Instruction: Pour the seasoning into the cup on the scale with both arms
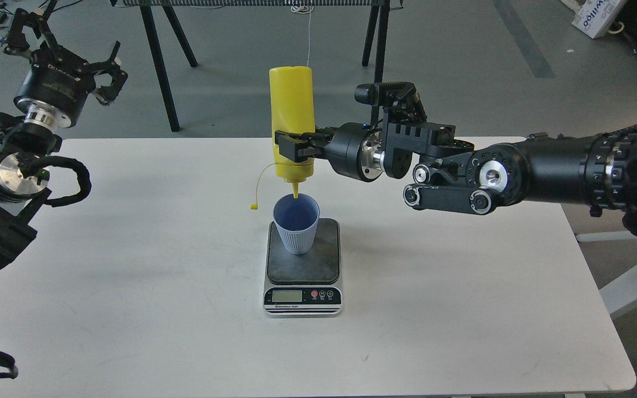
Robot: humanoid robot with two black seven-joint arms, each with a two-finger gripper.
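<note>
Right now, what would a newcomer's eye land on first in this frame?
The yellow squeeze bottle, held upside down by the right gripper at table centre, nozzle just above the light-blue cup. The cup stands on the scale. The left gripper is raised at far left, holding nothing.

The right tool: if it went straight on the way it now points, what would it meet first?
The right tool points left and is already shut on the yellow bottle, so it meets that first. Beyond the bottle, the way looks free above the table; the left tool seems higher and farther, though depth is unclear.
</note>
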